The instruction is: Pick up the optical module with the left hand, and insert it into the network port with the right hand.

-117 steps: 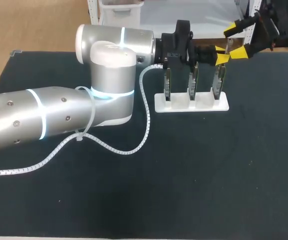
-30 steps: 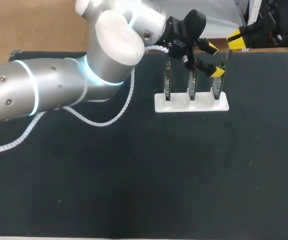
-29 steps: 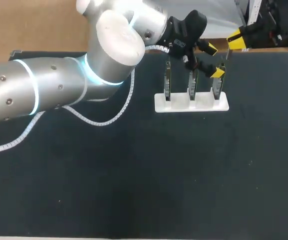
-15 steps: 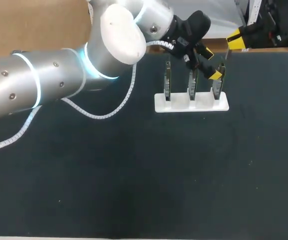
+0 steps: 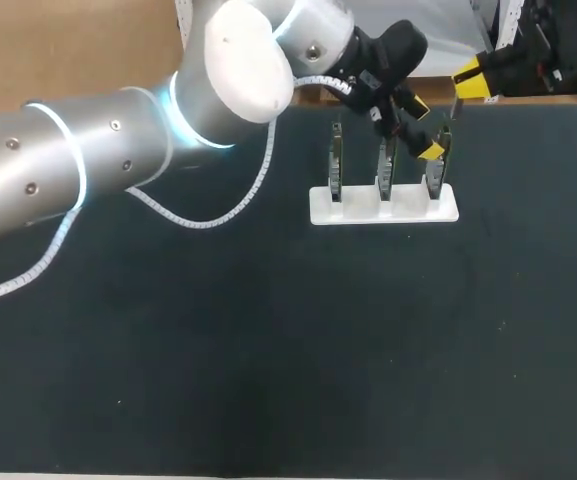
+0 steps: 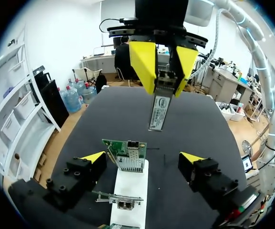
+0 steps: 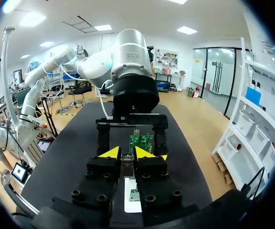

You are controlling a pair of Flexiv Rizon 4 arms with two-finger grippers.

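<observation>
The right gripper (image 6: 164,88), at the upper right of the head view, is clenched on the optical module (image 6: 158,112). The module hangs upright, its long axis pointing down toward the network port (image 6: 130,162) on the card (image 6: 123,145) at the end of the white stand (image 6: 130,191). It is above the port, apart and slightly off to one side. The left gripper (image 6: 142,156) is released, so the insertion looks to be the right arm's move.
</observation>
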